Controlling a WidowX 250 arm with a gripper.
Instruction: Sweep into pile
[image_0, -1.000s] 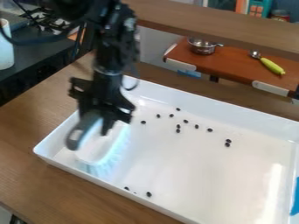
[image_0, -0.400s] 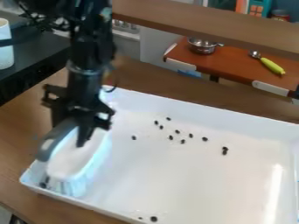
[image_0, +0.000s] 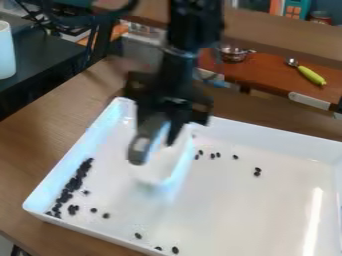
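Note:
The gripper (image_0: 159, 137) hangs over the upper left part of the white tray (image_0: 220, 200), shut on the grey handle of a brush (image_0: 160, 165). The brush is white with pale blue bristles and stands away from the tray's left wall. Many black beans (image_0: 72, 184) lie in a heap along that wall down to the near left corner. A few loose beans (image_0: 138, 235) are strung along the near side. More beans (image_0: 257, 172) are scattered right of the brush, some of them close to it.
The tray sits on a wooden table (image_0: 40, 140). Behind it are a raised wooden shelf (image_0: 267, 40) and a red-brown board with a metal pot (image_0: 232, 53) and a yellow-green handled utensil (image_0: 310, 75). A white cylinder (image_0: 6, 50) stands on the dark counter at the left.
The gripper and brush have moved right and slightly back from the tray's left wall, uncovering the bean heap there. Earlier, the tray shifted a little toward the lower left.

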